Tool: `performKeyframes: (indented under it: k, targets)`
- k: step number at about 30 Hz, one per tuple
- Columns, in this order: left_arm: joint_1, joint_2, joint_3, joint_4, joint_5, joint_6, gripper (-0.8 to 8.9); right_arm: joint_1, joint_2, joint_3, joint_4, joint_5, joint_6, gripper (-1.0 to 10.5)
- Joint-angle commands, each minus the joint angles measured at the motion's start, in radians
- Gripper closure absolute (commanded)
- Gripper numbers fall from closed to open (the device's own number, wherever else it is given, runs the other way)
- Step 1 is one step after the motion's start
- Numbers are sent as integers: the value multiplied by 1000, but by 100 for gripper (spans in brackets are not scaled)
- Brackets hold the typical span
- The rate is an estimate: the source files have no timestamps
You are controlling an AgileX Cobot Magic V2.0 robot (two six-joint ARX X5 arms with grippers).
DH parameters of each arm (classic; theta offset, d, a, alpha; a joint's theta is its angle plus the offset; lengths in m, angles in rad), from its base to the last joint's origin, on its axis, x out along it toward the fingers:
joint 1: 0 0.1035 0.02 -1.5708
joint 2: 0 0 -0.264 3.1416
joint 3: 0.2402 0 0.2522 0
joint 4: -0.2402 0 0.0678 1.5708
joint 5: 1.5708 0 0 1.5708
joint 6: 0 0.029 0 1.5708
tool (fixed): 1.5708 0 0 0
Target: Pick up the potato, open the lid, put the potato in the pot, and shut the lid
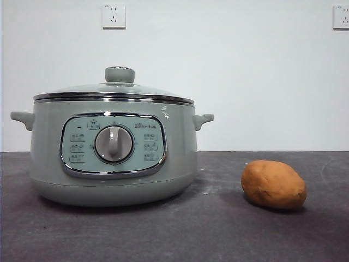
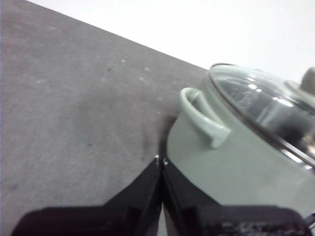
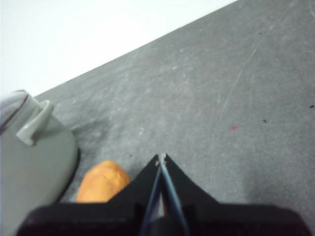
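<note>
Potato (image 1: 274,184) lies on the tabletop (image 1: 218,229) beside the pot (image 1: 112,153), lid (image 1: 114,90) seated. My right gripper (image 3: 161,156) and left gripper (image 2: 161,159) are both closed, empty. Potato looks firm, matte; grasp across its narrow middle.

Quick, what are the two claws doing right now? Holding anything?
Left gripper: shut, holding nothing, beside the pot.
Right gripper: shut, holding nothing, above the table near the potato.
</note>
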Motion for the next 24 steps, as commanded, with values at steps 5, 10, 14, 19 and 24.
performKeyframes:
  k: [5,10,14,19,24]
  targets:
    - [3,26,146,-51,29,-5,819,0,111,147,-25,-1,14,957]
    - [3,116,274,-80,46,31,819,0,254,286,-25,-2,6,957]
    - [3,215,379,-84,111,81,819,0,377,403,-28,-41,-60,957]
    - [3,375,525,-112,205,127,819,0,538,553,-85,-141,-113,954]
    - [3,535,657,-164,330,130,818,0,693,689,-191,-288,-200,949]
